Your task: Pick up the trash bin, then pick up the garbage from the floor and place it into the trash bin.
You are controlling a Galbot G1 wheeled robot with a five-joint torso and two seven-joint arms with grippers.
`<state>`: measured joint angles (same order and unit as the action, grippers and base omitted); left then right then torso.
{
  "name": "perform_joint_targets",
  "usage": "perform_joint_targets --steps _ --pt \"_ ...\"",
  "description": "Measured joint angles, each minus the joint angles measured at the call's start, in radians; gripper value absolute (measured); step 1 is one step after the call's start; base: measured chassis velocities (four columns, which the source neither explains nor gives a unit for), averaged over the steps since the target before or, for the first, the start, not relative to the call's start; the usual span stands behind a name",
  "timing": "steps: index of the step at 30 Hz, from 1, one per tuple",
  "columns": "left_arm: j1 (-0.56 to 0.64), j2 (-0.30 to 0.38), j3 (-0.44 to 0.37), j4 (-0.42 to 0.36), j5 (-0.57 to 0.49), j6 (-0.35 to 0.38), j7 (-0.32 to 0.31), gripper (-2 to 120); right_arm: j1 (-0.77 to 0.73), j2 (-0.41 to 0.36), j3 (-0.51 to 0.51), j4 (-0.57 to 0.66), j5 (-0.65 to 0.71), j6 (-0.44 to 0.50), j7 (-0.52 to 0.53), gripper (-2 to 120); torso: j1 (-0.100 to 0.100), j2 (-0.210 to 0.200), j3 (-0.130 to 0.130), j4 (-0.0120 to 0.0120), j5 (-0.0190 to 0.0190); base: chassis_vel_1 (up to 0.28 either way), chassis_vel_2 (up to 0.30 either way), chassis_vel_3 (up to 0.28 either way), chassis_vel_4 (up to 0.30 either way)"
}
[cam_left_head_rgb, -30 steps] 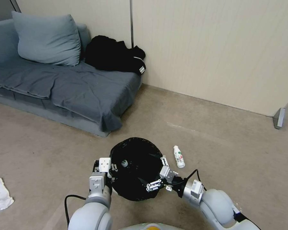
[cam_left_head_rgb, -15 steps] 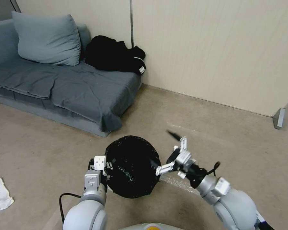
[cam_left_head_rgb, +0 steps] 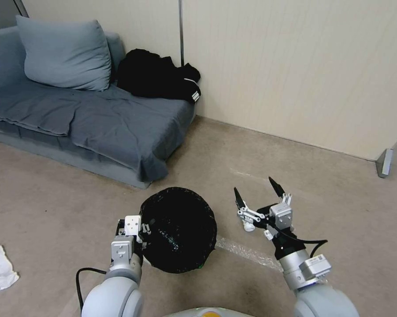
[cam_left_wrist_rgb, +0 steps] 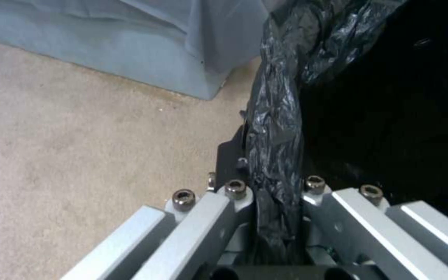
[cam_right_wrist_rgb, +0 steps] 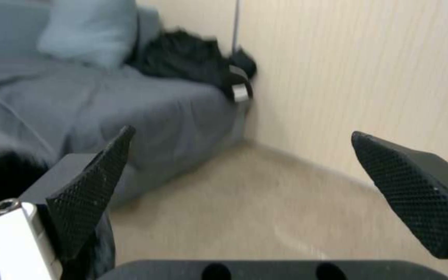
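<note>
So the trash bin [cam_left_head_rgb: 178, 229] is the biggest piece here. It sits low in front of the robot, between the two arms, with its black bag liner [cam_left_wrist_rgb: 276, 128] folded over the rim. It's probably light, thin plastic, so a pinch on the rim should carry it fine, though that liner looks slick and could slide under the jaws. The left gripper [cam_left_head_rgb: 134, 229] has its jaws closed right on the bin's left rim, and in the left wrist view the liner is bunched up tight between them.

The right gripper [cam_left_head_rgb: 259, 196] is up in the air just right of the bin, jaws spread wide with nothing in them.

Then the small stuff: a crumpled white tissue [cam_left_head_rgb: 0, 266] lies on the floor well off to the left. It's soft and weighs next to nothing, so I'd grab it anywhere in the middle of the wad. A clear scrap [cam_left_head_rgb: 246, 252] lies flat on the floor beside the bin, and I'd guess it's crinkly and tricky to pinch unless you catch an edge.
</note>
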<state>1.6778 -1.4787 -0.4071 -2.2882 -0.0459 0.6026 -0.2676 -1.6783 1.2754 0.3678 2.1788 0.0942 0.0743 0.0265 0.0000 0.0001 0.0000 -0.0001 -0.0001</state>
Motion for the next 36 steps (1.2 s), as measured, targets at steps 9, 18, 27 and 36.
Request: perform_joint_targets --steps 9,18,27,36 --pt "0.013 -0.002 -0.001 -0.006 0.001 -0.006 0.000 1 0.157 -0.007 -0.022 -0.170 0.125 -0.152 0.059 100 0.000 0.000 0.000 0.0002 0.0001 0.000 0.000 0.000 0.000" --pt "0.021 -0.012 0.003 0.000 0.006 -0.010 0.000 1 0.374 -0.036 -0.074 -0.358 0.251 -0.369 0.087 100 0.000 0.000 0.000 0.0001 0.0000 0.000 0.000 0.000 0.000" --pt "0.023 -0.016 0.003 0.006 0.004 -0.010 0.000 1 0.557 -0.026 -0.117 -0.607 0.341 -0.458 0.047 100 0.000 0.000 0.000 0.0001 0.0002 0.000 0.000 0.000 0.000" --pt "0.021 -0.018 0.000 0.012 -0.005 -0.007 0.001 1 0.659 -0.018 -0.157 -0.802 0.314 -0.486 -0.011 100 0.000 0.000 0.000 0.0001 0.0001 0.000 0.000 0.000 0.000"
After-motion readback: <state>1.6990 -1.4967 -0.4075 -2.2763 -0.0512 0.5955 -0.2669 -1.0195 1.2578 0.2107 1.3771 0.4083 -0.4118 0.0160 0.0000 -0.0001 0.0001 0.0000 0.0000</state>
